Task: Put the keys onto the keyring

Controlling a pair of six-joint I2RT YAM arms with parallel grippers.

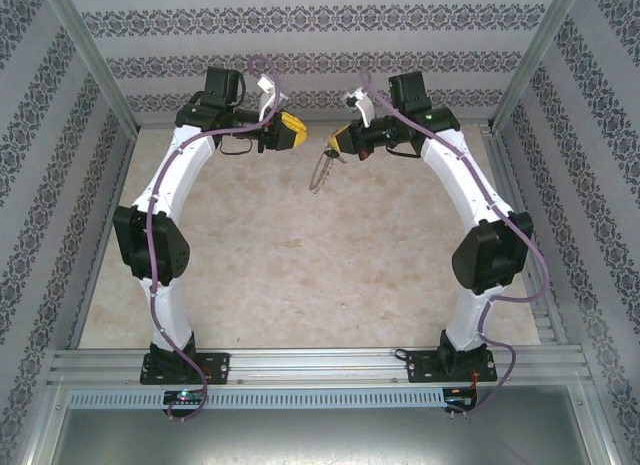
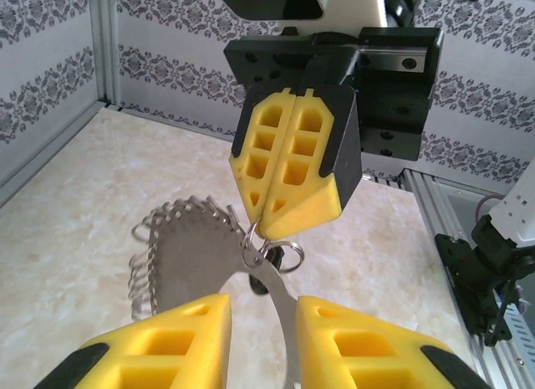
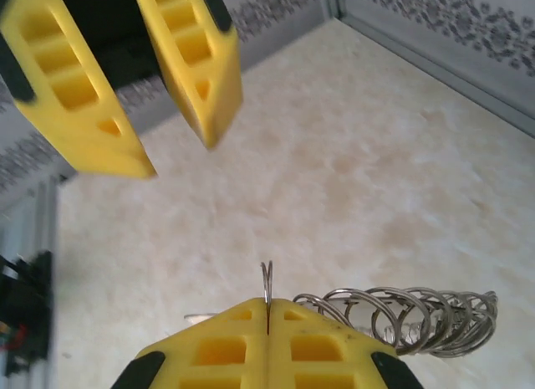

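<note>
Metal this light and thin likely slips: my right gripper [image 3: 267, 304] pinches the large silver loop-fringed keyring [image 3: 418, 322] at its rim; my left gripper [image 2: 263, 301] narrowly parted, empty.

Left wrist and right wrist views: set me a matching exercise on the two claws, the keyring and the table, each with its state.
Things:
1. left claw
2. right claw
3. keyring
4. table

States:
a. hangs in the air
b. open, holding nothing
c. pale and marbled
d. shut, pinching metal

Pairs: 1-b, 2-d, 3-a, 4-c
</note>
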